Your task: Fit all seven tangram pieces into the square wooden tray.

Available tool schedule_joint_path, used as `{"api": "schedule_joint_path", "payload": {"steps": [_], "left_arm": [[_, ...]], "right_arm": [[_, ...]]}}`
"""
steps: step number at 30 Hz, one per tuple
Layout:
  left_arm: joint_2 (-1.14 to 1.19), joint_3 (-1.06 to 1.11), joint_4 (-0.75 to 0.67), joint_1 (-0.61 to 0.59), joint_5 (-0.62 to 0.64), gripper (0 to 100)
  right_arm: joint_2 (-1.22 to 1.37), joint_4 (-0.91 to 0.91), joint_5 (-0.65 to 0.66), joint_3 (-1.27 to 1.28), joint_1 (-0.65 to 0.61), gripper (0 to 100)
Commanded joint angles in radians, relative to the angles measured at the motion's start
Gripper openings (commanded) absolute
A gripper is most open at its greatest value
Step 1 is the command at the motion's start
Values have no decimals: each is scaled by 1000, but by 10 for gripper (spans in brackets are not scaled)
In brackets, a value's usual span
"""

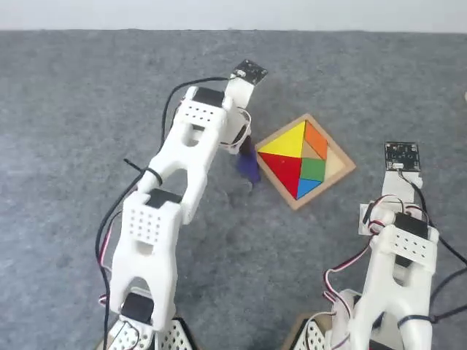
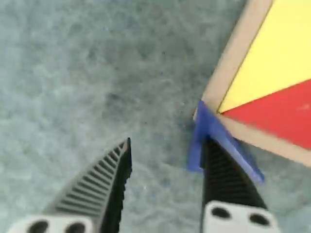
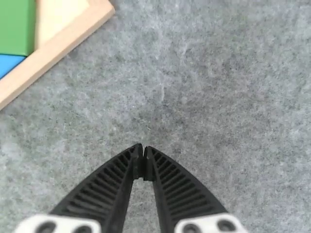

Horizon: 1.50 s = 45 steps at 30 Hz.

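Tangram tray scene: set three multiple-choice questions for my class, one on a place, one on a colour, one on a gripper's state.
1. Relative to the tray, the dark blue piece lies: A inside it; B outside, at one corner; C far from it.
2. The large triangle beside the yellow triangle is: A white; B black; C red.
3. The right gripper is: A shut, empty; B open; C shut on a piece.

Answers: 1 B, the left wrist view shows it touching the tray's corner from outside. 2 C, the red triangle borders the yellow one. 3 A, its fingers meet over bare carpet.
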Motion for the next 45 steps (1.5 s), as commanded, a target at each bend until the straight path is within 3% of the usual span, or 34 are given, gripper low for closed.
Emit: {"api": "schedule_joint_path", "payload": {"steps": [1,9,19,23,33,40,45], "left_arm": [[32,-119,107,3,-15,226],[-2,-219,176,84,-8,264],[161,-211,130,37,-15,264],[180,-254,210,43,-71,260],[201,-259,295,57,-95,55],[143,-271,339,49,-129,31],[-44,-249,347,34,-123,14]], "right_arm": [[-19,-18,12,-5,-10,9],[-19,-18,12,-5,-5,9],[-19,-18,12,-5,-5,9],[-19,-18,12,-5,-8,9],[-19,-18,12,-5,-5,9],[-19,-18,12,-5,-5,9],[-19,-18,12,-5,-7,9]]}}
